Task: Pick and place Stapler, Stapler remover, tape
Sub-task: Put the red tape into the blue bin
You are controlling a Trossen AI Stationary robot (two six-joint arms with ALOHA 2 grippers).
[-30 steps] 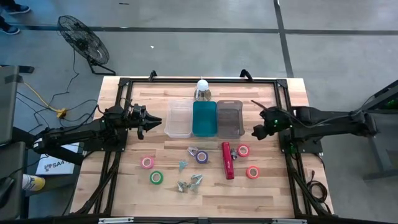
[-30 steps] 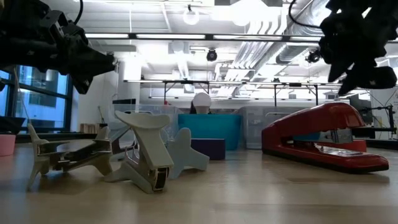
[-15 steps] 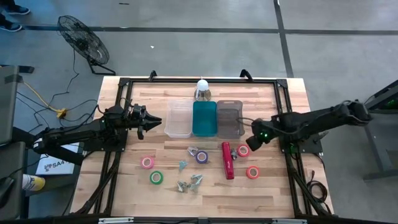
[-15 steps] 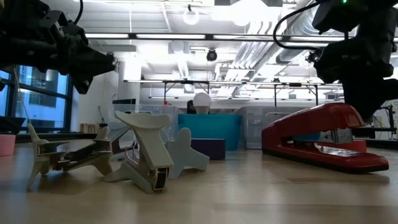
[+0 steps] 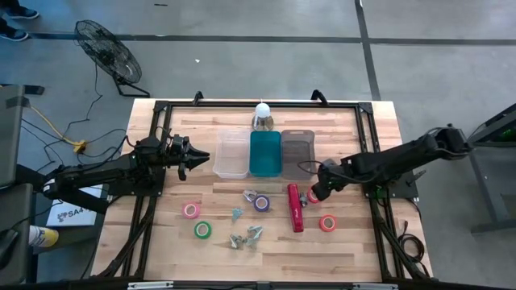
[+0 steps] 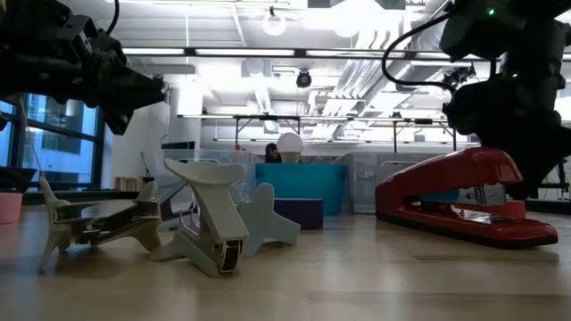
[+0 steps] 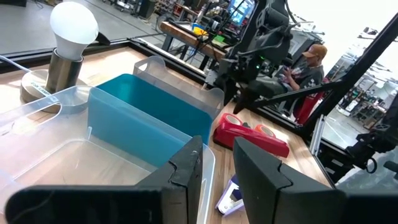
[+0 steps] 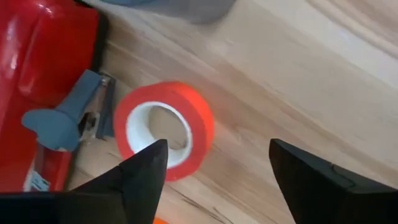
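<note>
The right hand (image 5: 316,191) hangs low over the counter (image 5: 201,254) with its 2 fingers (image 8: 144,176) spread wide, close to a red tape roll (image 8: 165,129) that lies flat off to one side, its pale hollow centre facing up. Whether the fingertips touch the roll cannot be told. Just beside that roll, on the side away from the right arm, lies the red stapler (image 5: 295,207), with a small blue-grey staple remover (image 8: 65,118) wedged between stapler and roll. A second red tape roll (image 5: 327,222) sits near the hand, toward the counter's front edge. Beyond the hand stand 3 bins side by side: grey (image 5: 297,152), teal (image 5: 265,153) and clear (image 5: 231,153).

The left hand (image 5: 196,157) waits at the far side of the clear bin, fingers (image 7: 264,174) slightly apart and gripping nothing. Farther from both hands lie a purple roll (image 5: 261,202), a pink roll (image 5: 190,210), a green roll (image 5: 202,229) and several pale staple removers (image 5: 246,236).
</note>
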